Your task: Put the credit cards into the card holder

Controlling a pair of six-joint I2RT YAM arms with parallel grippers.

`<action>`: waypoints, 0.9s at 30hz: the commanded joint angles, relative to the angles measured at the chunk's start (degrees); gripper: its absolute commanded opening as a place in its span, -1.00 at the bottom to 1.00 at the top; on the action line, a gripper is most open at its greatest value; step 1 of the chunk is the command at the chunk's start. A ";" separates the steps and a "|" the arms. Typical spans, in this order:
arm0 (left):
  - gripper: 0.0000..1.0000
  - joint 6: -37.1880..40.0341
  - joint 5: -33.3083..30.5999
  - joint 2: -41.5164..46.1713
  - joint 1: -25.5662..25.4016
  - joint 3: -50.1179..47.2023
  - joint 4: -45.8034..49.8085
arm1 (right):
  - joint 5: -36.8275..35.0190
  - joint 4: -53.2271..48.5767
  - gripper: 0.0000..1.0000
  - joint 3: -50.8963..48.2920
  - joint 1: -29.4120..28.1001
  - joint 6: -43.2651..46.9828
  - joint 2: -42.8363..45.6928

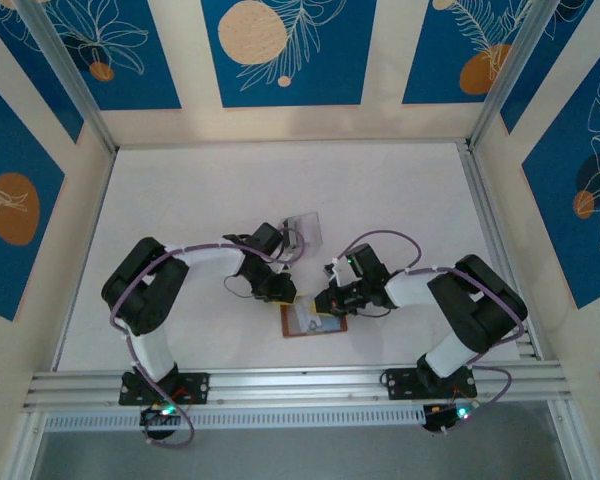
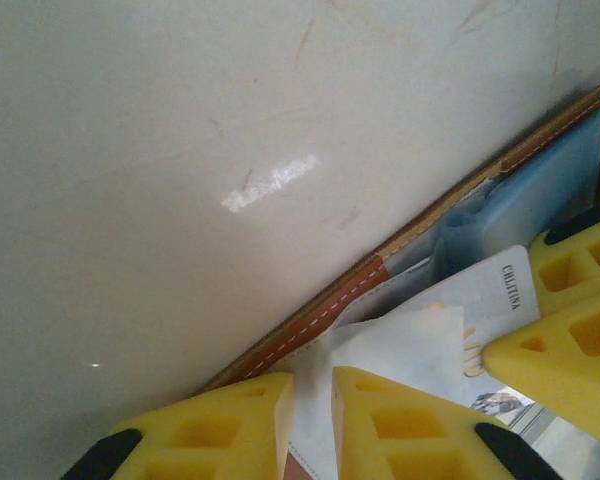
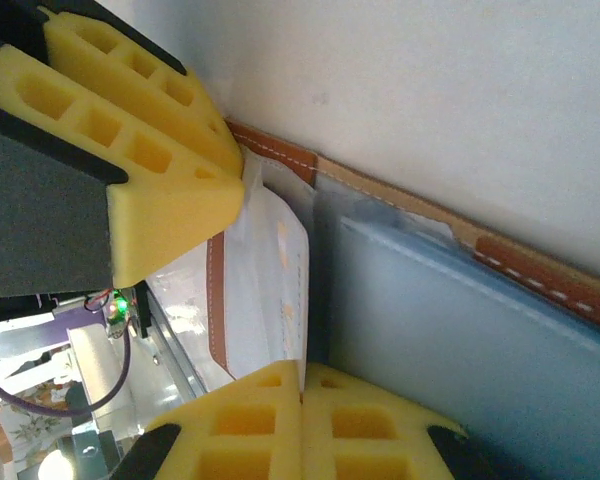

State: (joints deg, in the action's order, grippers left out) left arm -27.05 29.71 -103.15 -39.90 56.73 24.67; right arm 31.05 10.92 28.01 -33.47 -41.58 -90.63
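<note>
Near the middle of the tabletop's [image 1: 400, 200] near edge, the card holder [image 1: 302, 328] lies open and flat, with its blue-grey pockets facing up. Both grippers are down on it, very close to each other.

The left gripper [image 2: 310, 388] is almost closed. Its tips are still a little apart, near a thin white card [image 2: 400, 345] just inside the brown edge of the card holder. The card looks a bit bent there.

The right gripper [image 3: 302, 395] is shut tight. Its tips sit at the edge of a pocket, next to the white card. It is hard to tell if it holds anything.

A clear stand [image 1: 305, 228] sits farther back, toward the middle of the tabletop.

Some things could go wrong. The card is thin, so a hard push could fold it instead of sliding it in. If the pinch is small, the card could slip out. Nothing seems to pin the card holder down, so a push could make it slide on the smooth tabletop. The yellow fingers are so close that they could bump and knock the card away from the pocket.
</note>
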 commanded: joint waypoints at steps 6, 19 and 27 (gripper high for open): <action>-0.45 -3.69 -0.21 4.73 -1.65 -4.88 -0.55 | -7.29 -5.46 -1.00 1.13 -0.96 -3.49 -2.70; -0.76 -7.24 -1.17 10.96 -2.09 -12.05 -4.35 | -8.59 -8.10 -1.00 2.27 -0.97 -6.33 -3.58; -0.84 -8.38 -0.63 6.30 -5.00 -11.99 -7.86 | -10.38 -9.95 -0.98 3.73 -2.15 -7.74 -3.04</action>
State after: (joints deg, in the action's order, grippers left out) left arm -34.44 28.82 -94.61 -42.89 45.25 18.87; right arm 28.10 6.57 31.73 -34.89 -47.62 -92.12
